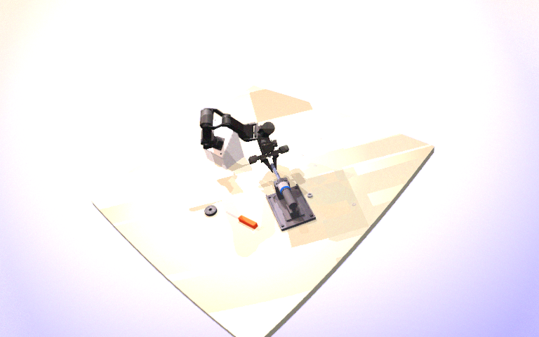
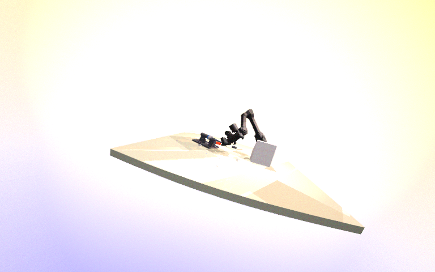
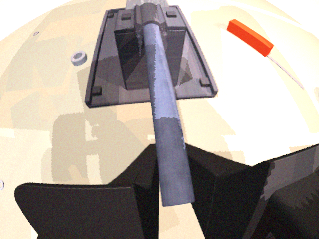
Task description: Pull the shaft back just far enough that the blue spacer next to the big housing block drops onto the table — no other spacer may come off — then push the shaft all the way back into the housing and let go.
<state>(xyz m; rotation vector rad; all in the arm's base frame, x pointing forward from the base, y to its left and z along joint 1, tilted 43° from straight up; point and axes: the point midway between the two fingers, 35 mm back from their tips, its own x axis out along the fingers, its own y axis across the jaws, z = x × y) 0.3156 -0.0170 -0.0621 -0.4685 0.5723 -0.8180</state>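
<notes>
My gripper (image 1: 273, 168) (image 3: 165, 149) is shut on the outer end of the blue-grey shaft (image 1: 277, 173) (image 3: 161, 85). The shaft runs through the bearing block (image 3: 174, 52) on the dark base plate (image 1: 304, 219) (image 3: 104, 67). Beyond that block, in the top view, a pale spacer (image 1: 282, 184) and the blue spacer (image 1: 285, 187) sit in line with it. The blue spacer is beside the big grey housing (image 1: 290, 199) and also shows in the exterior view (image 2: 209, 136). The wrist view does not show the blue spacer. How deep the shaft reaches inside is hidden.
An orange-handled screwdriver (image 1: 248, 222) (image 3: 250, 37) and a dark disc (image 1: 210, 210) lie to one side of the plate. A small grey ring (image 1: 309, 194) (image 3: 79, 58) lies on the other side. A grey box (image 2: 263, 153) stands by the arm's base.
</notes>
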